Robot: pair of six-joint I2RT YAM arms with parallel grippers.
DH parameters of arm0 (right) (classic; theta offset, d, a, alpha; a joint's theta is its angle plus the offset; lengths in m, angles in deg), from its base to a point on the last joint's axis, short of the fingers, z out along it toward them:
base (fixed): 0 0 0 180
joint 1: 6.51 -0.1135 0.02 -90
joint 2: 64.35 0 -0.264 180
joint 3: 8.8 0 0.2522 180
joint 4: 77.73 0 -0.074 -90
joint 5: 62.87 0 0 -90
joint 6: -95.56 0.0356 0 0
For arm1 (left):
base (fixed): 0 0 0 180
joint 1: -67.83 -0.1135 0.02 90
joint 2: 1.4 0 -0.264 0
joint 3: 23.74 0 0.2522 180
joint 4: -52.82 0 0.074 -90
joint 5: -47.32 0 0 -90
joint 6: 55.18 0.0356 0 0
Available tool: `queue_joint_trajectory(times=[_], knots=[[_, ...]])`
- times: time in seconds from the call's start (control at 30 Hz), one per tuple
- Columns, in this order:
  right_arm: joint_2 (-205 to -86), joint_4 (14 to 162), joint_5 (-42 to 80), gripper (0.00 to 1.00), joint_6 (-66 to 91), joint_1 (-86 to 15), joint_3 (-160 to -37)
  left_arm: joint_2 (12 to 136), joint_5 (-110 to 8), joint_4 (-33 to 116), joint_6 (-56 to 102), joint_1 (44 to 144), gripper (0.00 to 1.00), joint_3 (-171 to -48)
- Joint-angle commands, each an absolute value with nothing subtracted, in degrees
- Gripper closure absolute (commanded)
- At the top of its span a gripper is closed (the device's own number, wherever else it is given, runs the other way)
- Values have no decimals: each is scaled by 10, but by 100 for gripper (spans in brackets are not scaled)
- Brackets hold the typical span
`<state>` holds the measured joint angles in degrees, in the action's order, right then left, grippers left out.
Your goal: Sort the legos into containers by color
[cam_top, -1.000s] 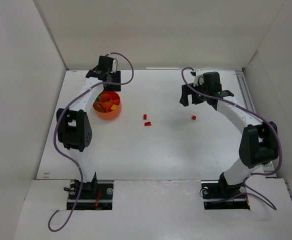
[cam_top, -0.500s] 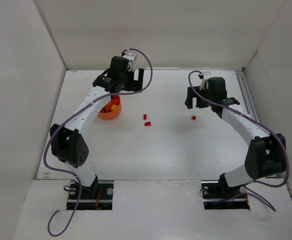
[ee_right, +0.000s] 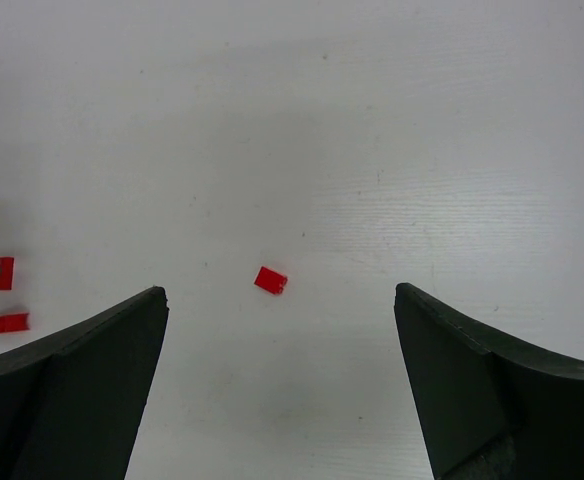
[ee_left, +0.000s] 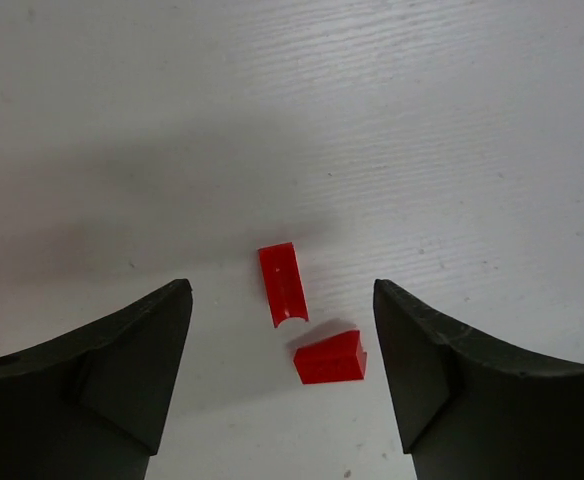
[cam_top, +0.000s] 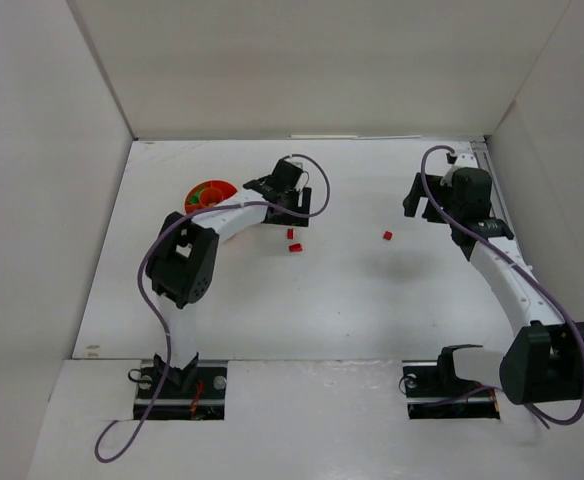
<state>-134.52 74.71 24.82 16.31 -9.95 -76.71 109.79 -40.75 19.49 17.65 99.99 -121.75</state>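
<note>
Legos: we see three small red plastic bricks on the white table [cam_top: 352, 300]. An oblong red brick [ee_left: 282, 284] has a wedge-shaped red brick [ee_left: 330, 358] just beside it at its 5 o'clock. A lone red brick [ee_right: 270, 279] lies well apart, at 3 o'clock from that pair in the top view.
Container: the round orange plastic bowl [cam_top: 204, 186] with inner dividers sits at 10 o'clock from the pair. A green bit shows at its 9 o'clock side.
In the way: the left arm [cam_top: 234, 212] crosses the bowl's 4 o'clock rim.
Left gripper [ee_left: 279, 300]: fingers spread wide and empty, the pair lying between them.
Right gripper [ee_right: 279, 295]: fingers spread wide and empty, the lone red brick framed between them.
Views: only the top view shows us the bowl. Only the left wrist view tells the pair's shapes. The right wrist view catches the pair at its 9 o'clock edge.
</note>
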Motion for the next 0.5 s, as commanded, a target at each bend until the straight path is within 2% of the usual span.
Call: queue_joint_trajectory(times=[0.0, 0.23, 0.47], knots=[[-1345, 750, 250, 0, 157, -96, -770, 1117, -356, 219, 153, 1028, 32, -1242], [-1345, 750, 245, 0, 151, -91, -770, 1134, -315, 211, 141, 1040, 37, -1236], [-1345, 745, 240, 0, 146, -91, -770, 1160, -297, 191, 136, 1040, 53, -1244]])
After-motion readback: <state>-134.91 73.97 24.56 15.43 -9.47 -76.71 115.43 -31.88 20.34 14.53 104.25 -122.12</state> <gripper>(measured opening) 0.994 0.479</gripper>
